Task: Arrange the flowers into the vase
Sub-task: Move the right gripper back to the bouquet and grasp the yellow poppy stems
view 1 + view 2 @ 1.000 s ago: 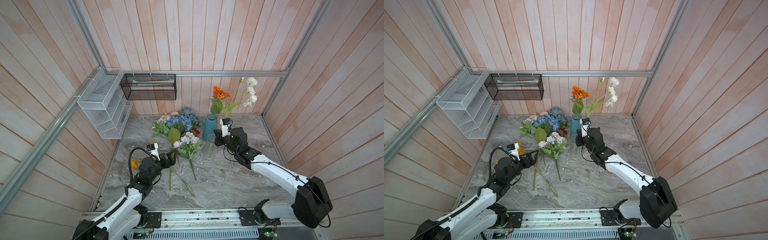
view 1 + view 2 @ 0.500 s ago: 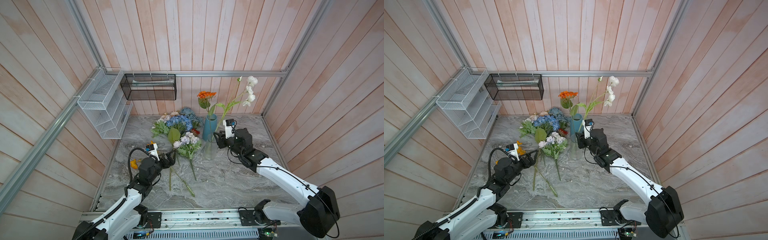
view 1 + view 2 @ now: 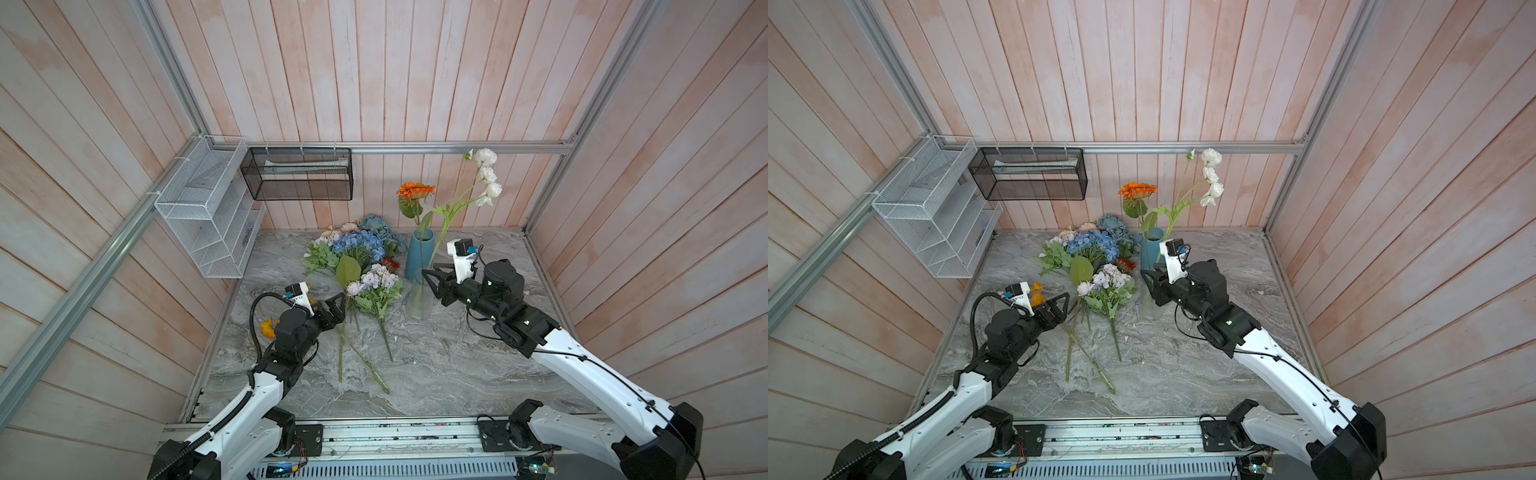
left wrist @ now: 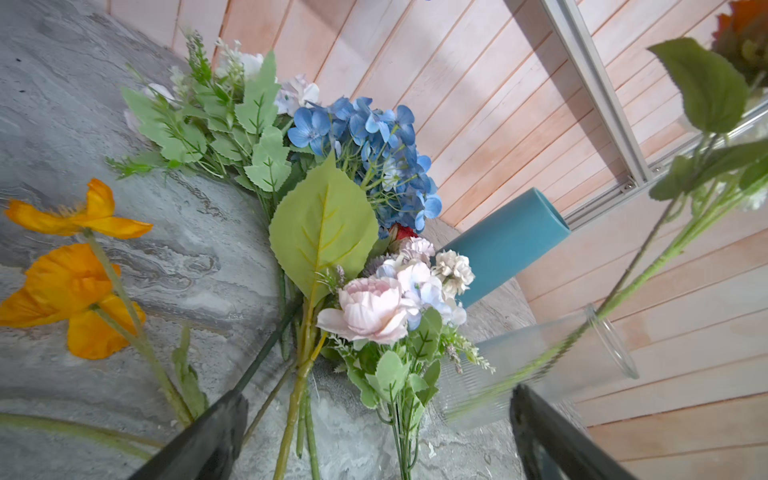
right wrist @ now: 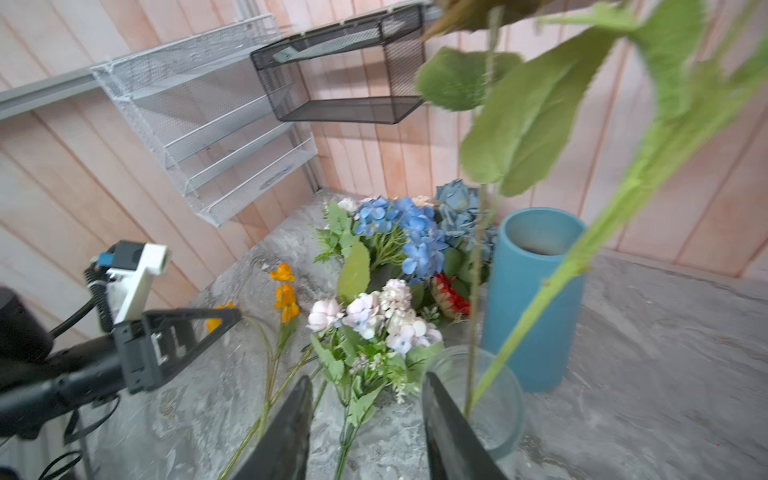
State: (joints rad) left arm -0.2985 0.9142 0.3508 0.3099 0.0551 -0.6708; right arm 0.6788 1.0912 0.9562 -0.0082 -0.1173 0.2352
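Marble tabletop (image 3: 457, 365) is walled by pink planks; its front and right stretches are left bare. The flowers (image 3: 361, 257) are heaped at back middle, stems toward the left gripper (image 3: 341, 308), whose jaws are spread wide, gripping nothing. An orange bloom (image 3: 415, 190) and a white sprig (image 3: 486, 178) are stood in the glass vase (image 3: 419, 305). The right gripper (image 3: 430, 283) is parted just beside its rim, unladen. The blue vase (image 5: 536, 291) interior is shown best by the right wrist view.

The glass vase (image 3: 417, 305) stands right of the flower pile (image 3: 357, 249), just before the cylinder vase (image 3: 413, 262), with a gerbera stem (image 3: 415, 190) and a multi-bloom spray (image 3: 487, 174) in it. Left of the pile lie poppy stems (image 3: 1037, 293); a mesh basket (image 3: 299, 178) hangs behind.
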